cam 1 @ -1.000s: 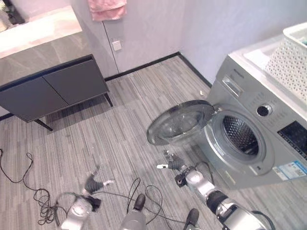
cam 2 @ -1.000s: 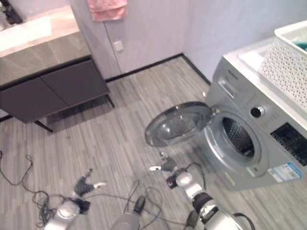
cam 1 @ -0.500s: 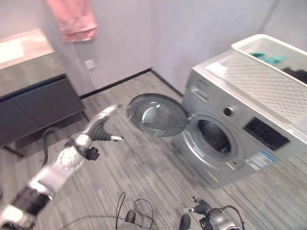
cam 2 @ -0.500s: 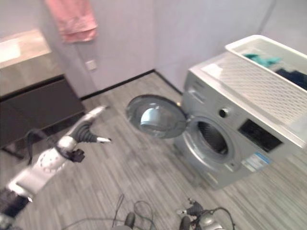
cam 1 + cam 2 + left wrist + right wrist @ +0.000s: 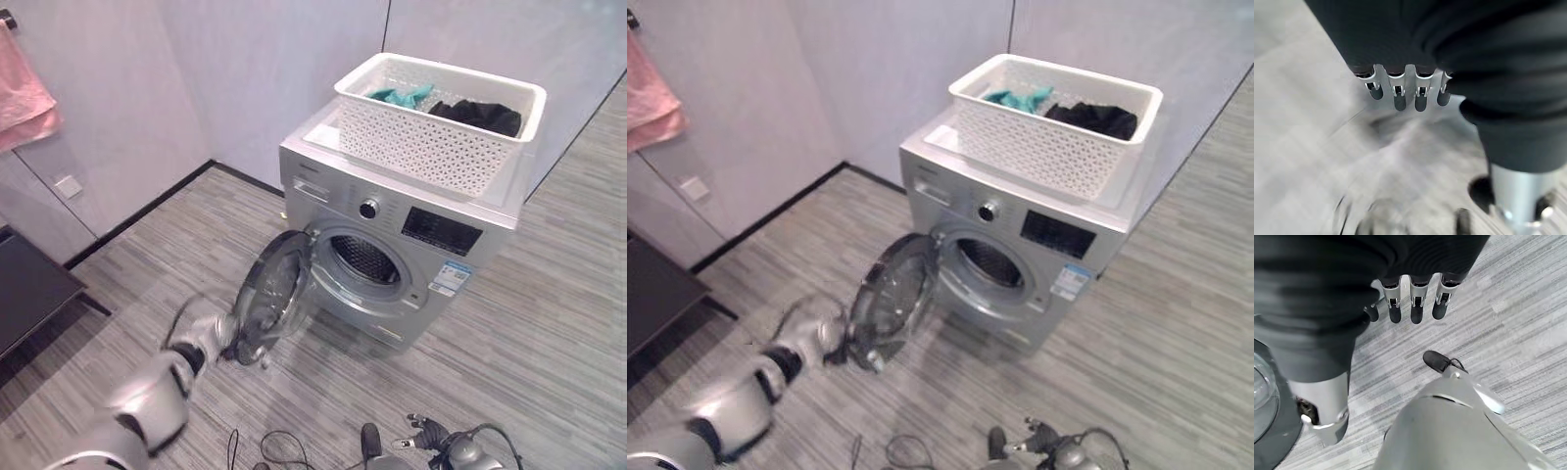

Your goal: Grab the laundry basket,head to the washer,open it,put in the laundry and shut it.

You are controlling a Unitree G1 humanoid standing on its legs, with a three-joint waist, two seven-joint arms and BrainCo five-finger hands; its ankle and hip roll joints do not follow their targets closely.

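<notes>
The silver washer point(image 5: 392, 211) stands against the wall with its round glass door point(image 5: 274, 294) swung open and the drum opening point(image 5: 364, 259) showing. On top sits the white lattice laundry basket point(image 5: 431, 137), holding a teal cloth point(image 5: 397, 95) and a black cloth point(image 5: 480, 115). My left hand point(image 5: 204, 328) is low beside the door's outer edge and blurred; I cannot tell if it touches. Its fingers point(image 5: 1399, 95) are straight and hold nothing. My right hand point(image 5: 423, 431) hangs low near the floor in front of the washer, with straight, empty fingers point(image 5: 1415, 301).
A pink towel point(image 5: 22, 98) hangs on the wall at the upper left, above a wall socket point(image 5: 67, 185). A dark cabinet point(image 5: 24, 294) stands at the left edge. Striped grey floor runs in front of and to the right of the washer.
The camera has swung toward the washer, bringing the basket fully into view. My left arm has moved across to beside the open door. The right hand stays low.
</notes>
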